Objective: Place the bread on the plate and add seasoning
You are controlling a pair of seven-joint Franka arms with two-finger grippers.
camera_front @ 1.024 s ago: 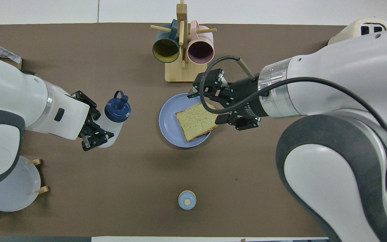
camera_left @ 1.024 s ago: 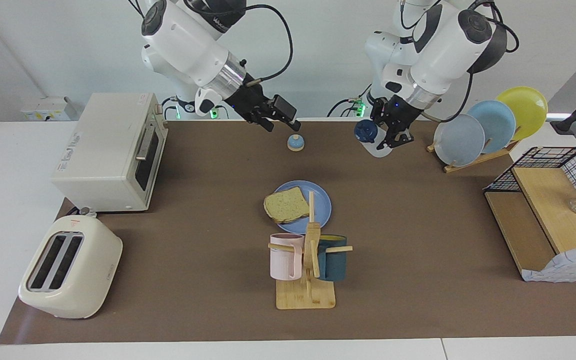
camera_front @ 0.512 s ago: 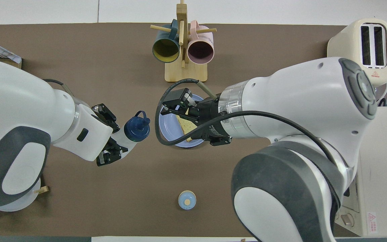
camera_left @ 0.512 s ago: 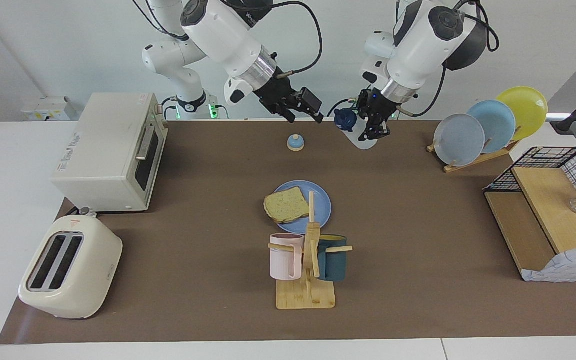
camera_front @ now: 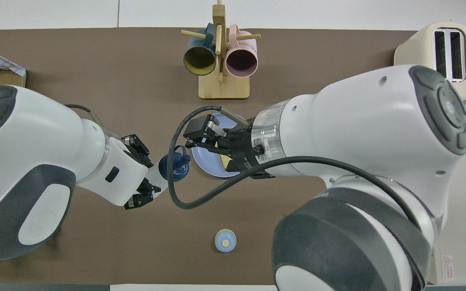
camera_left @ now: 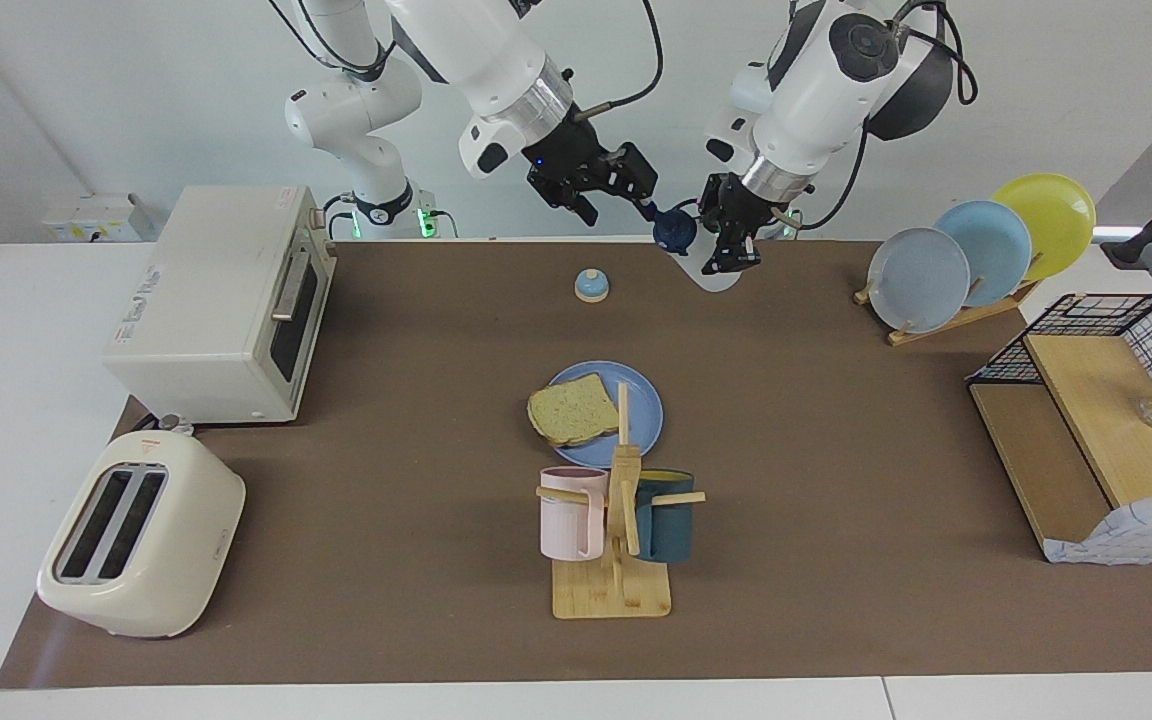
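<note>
The bread (camera_left: 573, 410) lies on the blue plate (camera_left: 641, 400) mid-table, one corner over the rim toward the right arm's end. In the overhead view my right arm covers most of the plate (camera_front: 204, 165) and bread (camera_front: 227, 164). My left gripper (camera_left: 731, 250) is shut on the seasoning bottle (camera_left: 716, 277) and holds it tilted in the air, navy cap (camera_left: 674, 232) pointing at my right gripper (camera_left: 619, 205). The right gripper is open and raised, close beside the cap. In the overhead view the bottle's cap (camera_front: 174, 167) sits by the plate's edge, between my left gripper (camera_front: 151, 180) and my right gripper (camera_front: 194, 139).
A small blue bell (camera_left: 591, 286) stands nearer the robots than the plate. A wooden mug rack (camera_left: 616, 520) with two mugs stands just farther. An oven (camera_left: 216, 300) and toaster (camera_left: 141, 530) are at the right arm's end. A plate rack (camera_left: 976, 250) and wire shelf (camera_left: 1096, 420) are at the left arm's end.
Both grippers have come together above the table's middle. The left gripper carried the bottle toward the right gripper, which now sits next to the cap. Bread and plate have not moved.
</note>
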